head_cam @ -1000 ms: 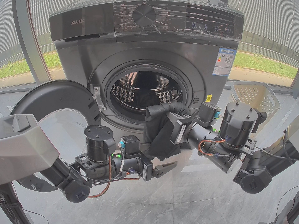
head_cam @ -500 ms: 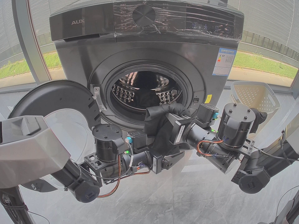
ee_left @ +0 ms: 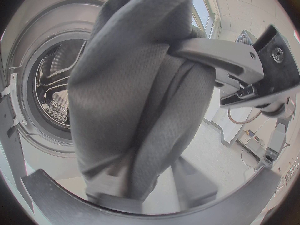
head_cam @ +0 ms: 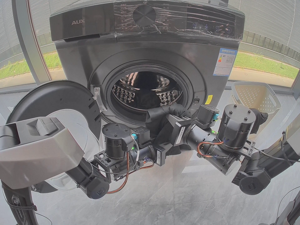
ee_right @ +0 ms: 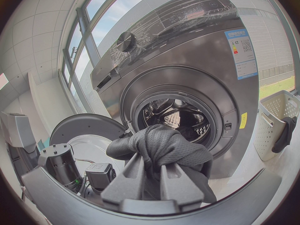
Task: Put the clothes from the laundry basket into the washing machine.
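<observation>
A dark grey garment (head_cam: 159, 119) hangs just in front of the washing machine's (head_cam: 143, 57) open drum mouth (head_cam: 147, 91). My right gripper (head_cam: 171, 124) is shut on its upper folds; in the right wrist view the cloth (ee_right: 168, 147) bunches between that gripper's (ee_right: 153, 175) two fingers. My left gripper (head_cam: 167, 147) sits just below, at the garment's hanging lower part. In the left wrist view the garment (ee_left: 131, 88) drops between the closing fingers of the left gripper (ee_left: 150, 191). The laundry basket (head_cam: 256, 96) stands on the floor at the right of the machine.
The round machine door (head_cam: 53, 100) is swung open to the left, close behind my left arm. Another dark cloth (ee_right: 286, 135) drapes over the basket's rim (ee_right: 275, 107). Pale tiled floor lies free in front of the machine. Windows stand behind it.
My left arm has moved to the right, bringing its closing fingers around the garment's lower part. The right gripper has barely moved, and the hanging cloth looks more gathered.
</observation>
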